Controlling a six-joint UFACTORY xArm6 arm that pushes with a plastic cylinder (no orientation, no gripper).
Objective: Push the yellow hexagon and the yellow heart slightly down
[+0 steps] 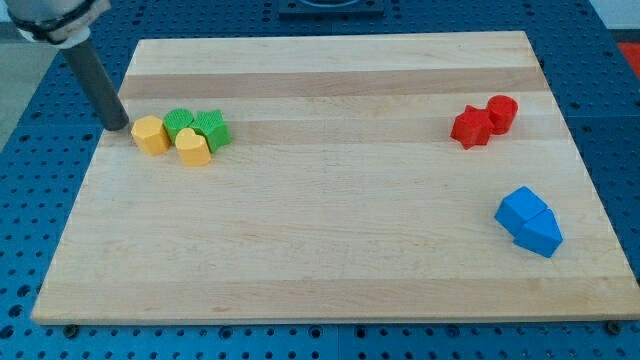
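Note:
The yellow hexagon (151, 135) lies near the board's left edge, in the upper half. The yellow heart (193, 147) lies just right of it and slightly lower, touching or nearly touching it. Behind them sit two green blocks: a round one (179, 122) and a star-like one (212, 129), both close against the yellow heart. My tip (118, 127) stands on the board just left of the yellow hexagon and slightly above it, a small gap away.
A red star-like block (470, 127) and a red cylinder (502, 112) sit together at the upper right. Two blue blocks (528, 221) lie joined at the right, lower down. The wooden board (330, 250) rests on a blue perforated table.

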